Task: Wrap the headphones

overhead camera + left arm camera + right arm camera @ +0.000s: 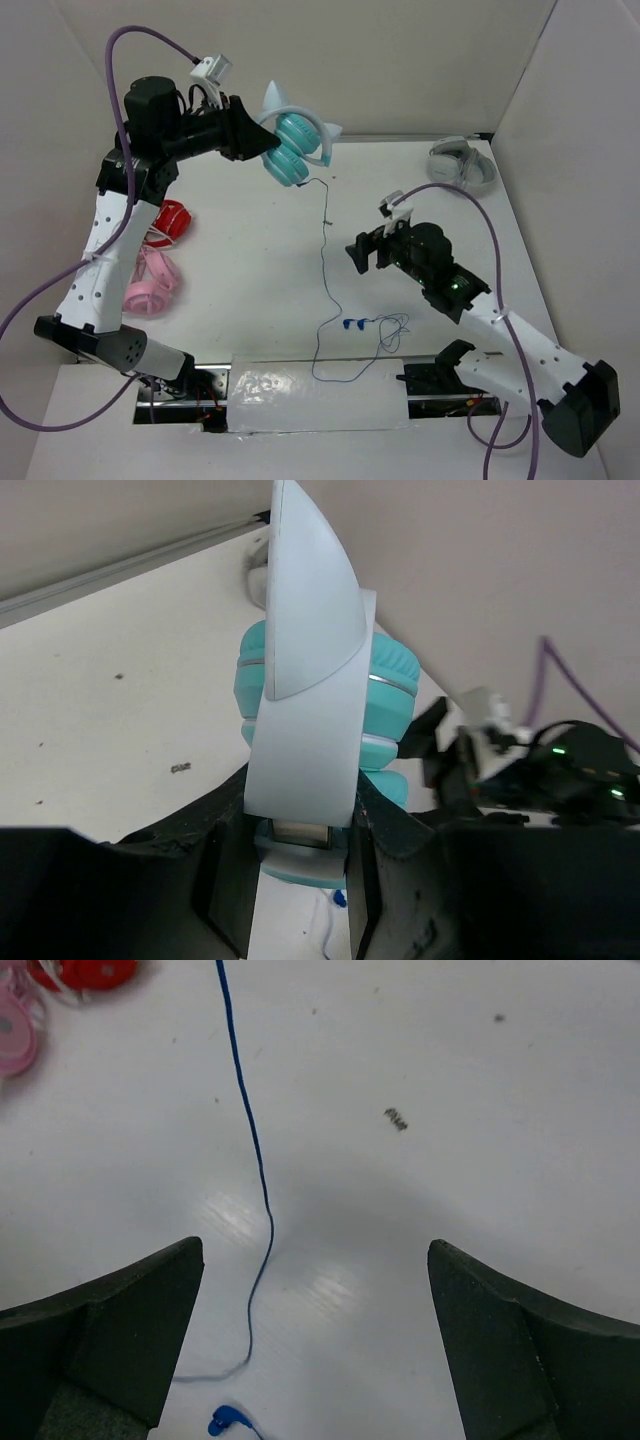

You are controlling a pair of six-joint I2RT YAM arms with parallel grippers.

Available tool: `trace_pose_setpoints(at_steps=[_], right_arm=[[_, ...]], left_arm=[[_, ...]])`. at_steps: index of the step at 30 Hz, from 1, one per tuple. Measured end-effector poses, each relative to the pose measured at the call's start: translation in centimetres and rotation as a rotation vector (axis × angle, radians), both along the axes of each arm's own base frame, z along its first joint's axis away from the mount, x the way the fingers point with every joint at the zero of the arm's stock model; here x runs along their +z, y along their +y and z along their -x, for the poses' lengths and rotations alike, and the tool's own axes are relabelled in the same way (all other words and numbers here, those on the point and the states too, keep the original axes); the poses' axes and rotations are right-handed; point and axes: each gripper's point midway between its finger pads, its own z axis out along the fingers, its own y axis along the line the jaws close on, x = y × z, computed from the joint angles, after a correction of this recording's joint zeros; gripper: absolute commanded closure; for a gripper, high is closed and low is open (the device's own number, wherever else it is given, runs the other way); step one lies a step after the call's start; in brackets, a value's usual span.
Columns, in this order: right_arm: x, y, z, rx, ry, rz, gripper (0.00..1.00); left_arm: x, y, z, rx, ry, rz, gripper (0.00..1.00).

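The teal headphones [290,150] with the white cat-ear headband hang in the air at the back of the table. My left gripper [262,140] is shut on them. In the left wrist view the white headband [305,680] sits clamped between my left gripper [300,825] jaws, with the teal cups [392,695] behind it. The thin blue cable [324,240] drops from the headphones to the table and ends in a loose tangle [372,328] near the front. My right gripper [358,252] hovers well above the table just right of the cable. Its jaws stand wide open over bare table [315,1248], with the cable [255,1150] near the left finger and a blue plug [225,1420] below.
Grey-white headphones [462,163] lie at the back right. Red headphones [170,220] and pink headphones [150,283] lie at the left under my left arm. White walls enclose the table on three sides. A taped strip [315,395] runs along the near edge.
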Motion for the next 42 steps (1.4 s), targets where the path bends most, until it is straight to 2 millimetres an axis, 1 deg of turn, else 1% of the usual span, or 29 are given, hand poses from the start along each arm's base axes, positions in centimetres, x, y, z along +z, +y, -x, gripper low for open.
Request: trace_pose_setpoints(at_steps=[2, 4, 7, 11, 16, 17, 18, 19, 20, 22, 23, 24, 25, 27, 28, 29, 30, 31, 32, 33, 35, 38, 41, 42], right_arm=[[-3.0, 1.1, -0.3, 0.053, 0.062, 0.02, 0.0], [-5.3, 2.3, -0.6, 0.113, 0.129, 0.019, 0.0], [-7.3, 4.2, -1.0, 0.189, 0.193, -0.01, 0.0], [-8.7, 6.5, -0.9, 0.278, 0.245, -0.058, 0.0], [-10.2, 9.0, 0.1, 0.361, 0.284, -0.073, 0.0], [-10.6, 9.3, 0.2, 0.367, 0.294, -0.072, 0.0], [-11.2, 9.6, 0.3, 0.371, 0.31, -0.071, 0.0], [-11.7, 9.9, 0.5, 0.375, 0.327, -0.073, 0.02], [-12.1, 10.1, 0.5, 0.375, 0.341, -0.075, 0.06], [-12.8, 10.3, 0.4, 0.372, 0.36, -0.083, 0.46], [-13.0, 10.4, 0.4, 0.374, 0.367, -0.092, 0.86], [-13.1, 10.6, 0.4, 0.376, 0.366, -0.106, 0.97], [-13.2, 10.6, 0.5, 0.376, 0.369, -0.12, 1.0], [-13.3, 10.4, 0.5, 0.365, 0.38, -0.135, 1.0], [-13.2, 10.3, 0.3, 0.359, 0.381, -0.139, 1.0], [-12.9, 9.6, -0.5, 0.327, 0.383, -0.139, 1.0], [-12.8, 9.5, -0.6, 0.323, 0.381, -0.14, 1.0], [-12.5, 8.7, -1.4, 0.294, 0.382, -0.142, 1.0], [-12.1, 7.8, -2.3, 0.258, 0.381, -0.14, 1.0], [-11.4, 6.6, -3.7, 0.206, 0.376, -0.141, 1.0], [-9.8, 3.5, -6.6, 0.094, 0.359, -0.151, 1.0], [-7.3, -2.0, -10.7, -0.085, 0.339, -0.166, 1.0], [-4.3, -7.0, -13.6, -0.229, 0.317, -0.153, 1.0], [-3.1, -8.0, -14.2, -0.257, 0.299, -0.144, 1.0]], left_arm=[[0.5, -0.4, 0.7, -0.048, -0.009, 0.015, 1.0], [0.7, -0.7, 1.3, -0.084, -0.008, 0.028, 1.0], [1.3, -0.9, 2.0, -0.119, 0.0, 0.048, 1.0], [3.2, -0.8, 2.8, -0.134, -0.03, 0.074, 1.0], [7.0, -0.3, 4.1, -0.135, -0.116, 0.112, 1.0], [7.2, -0.3, 4.1, -0.135, -0.118, 0.114, 1.0], [8.9, 0.1, 4.8, -0.134, -0.165, 0.124, 1.0], [9.9, 0.2, 5.2, -0.134, -0.192, 0.131, 1.0], [10.9, 0.5, 5.7, -0.135, -0.22, 0.142, 1.0], [12.4, 0.9, 6.6, -0.131, -0.27, 0.157, 1.0], [12.9, 1.2, 7.1, -0.128, -0.288, 0.162, 1.0], [13.3, 1.4, 7.5, -0.129, -0.3, 0.167, 1.0], [13.6, 1.6, 8.0, -0.134, -0.31, 0.174, 1.0], [13.5, 1.7, 9.1, -0.159, -0.327, 0.175, 1.0], [13.3, 1.7, 9.7, -0.184, -0.328, 0.171, 1.0], [12.9, 1.5, 10.2, -0.217, -0.324, 0.167, 1.0], [12.4, 1.4, 10.7, -0.249, -0.313, 0.162, 1.0], [11.9, 1.2, 11.0, -0.286, -0.312, 0.157, 1.0], [10.8, 0.9, 11.2, -0.328, -0.297, 0.152, 1.0], [9.6, 0.7, 11.5, -0.362, -0.269, 0.149, 1.0], [6.6, 0.4, 11.9, -0.449, -0.199, 0.143, 1.0], [1.9, 0.0, 11.8, -0.535, -0.08, 0.148, 1.0], [-3.3, -0.1, 11.9, -0.595, 0.032, 0.161, 1.0], [-4.6, -0.1, 12.2, -0.617, 0.057, 0.166, 1.0]])
